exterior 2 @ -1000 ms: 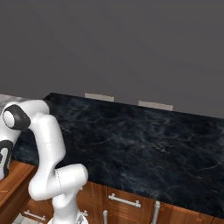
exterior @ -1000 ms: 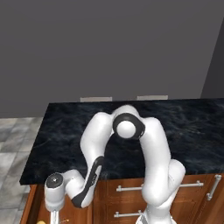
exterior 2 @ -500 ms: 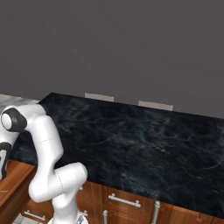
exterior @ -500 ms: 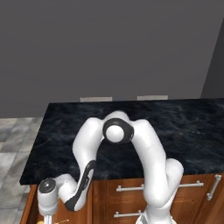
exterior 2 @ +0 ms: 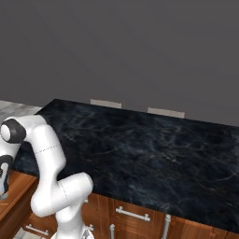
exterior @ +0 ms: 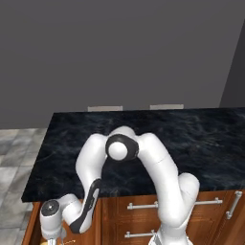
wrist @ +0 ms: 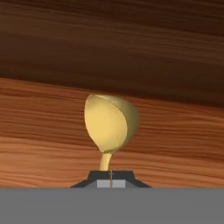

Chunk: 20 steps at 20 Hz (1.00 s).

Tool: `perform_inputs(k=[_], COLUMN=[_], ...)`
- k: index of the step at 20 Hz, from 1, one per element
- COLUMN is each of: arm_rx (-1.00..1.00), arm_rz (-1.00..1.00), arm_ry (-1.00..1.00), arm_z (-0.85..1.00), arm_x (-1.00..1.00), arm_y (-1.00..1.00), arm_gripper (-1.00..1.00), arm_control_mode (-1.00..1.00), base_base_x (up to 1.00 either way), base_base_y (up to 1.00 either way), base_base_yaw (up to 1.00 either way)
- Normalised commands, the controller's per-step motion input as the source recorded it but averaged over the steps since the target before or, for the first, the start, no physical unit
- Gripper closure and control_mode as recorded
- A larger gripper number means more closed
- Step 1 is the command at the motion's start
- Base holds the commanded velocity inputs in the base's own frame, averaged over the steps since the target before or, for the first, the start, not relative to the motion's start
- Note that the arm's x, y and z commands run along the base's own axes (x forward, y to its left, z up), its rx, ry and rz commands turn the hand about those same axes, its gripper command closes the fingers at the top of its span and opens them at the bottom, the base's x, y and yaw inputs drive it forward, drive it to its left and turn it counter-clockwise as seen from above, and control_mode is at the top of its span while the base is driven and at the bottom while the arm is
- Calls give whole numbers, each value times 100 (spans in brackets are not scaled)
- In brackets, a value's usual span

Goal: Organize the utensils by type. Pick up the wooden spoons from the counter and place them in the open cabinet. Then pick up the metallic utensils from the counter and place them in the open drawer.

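A: The gripper point(wrist: 111, 178) is pinched tight on the thin neck of a spoon point(wrist: 110, 122), pale golden bowl pointing away, just above the wooden floor of the open drawer point(wrist: 52, 131).

B: And the arm?

A: Folded low past the front edge of the tabletop point(exterior: 191, 131), hand down in the drawer.

B: So how to finish it well?

A: I'd ease down until the bowl nearly meets the wood, keep clear of the drawer's walls, then part the jaws and lift straight out.
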Motion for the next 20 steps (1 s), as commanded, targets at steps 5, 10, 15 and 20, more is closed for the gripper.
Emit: perform_inputs(k=[5,10,15,20], arm_rx=[0,0,0,0], arm_rz=[0,0,0,0], arm_ry=[0,0,0,0], arm_z=[-21,-1,30,48], arm_x=[8,4,-2,-13], arm_y=[3,2,1,1], arm_gripper=[100,100,100,-100], arm_control_mode=[-100,-100,-100,-100], base_base_x=[0,0,0,0], base_base_y=[0,0,0,0], base_base_yaw=[0,0,0,0])
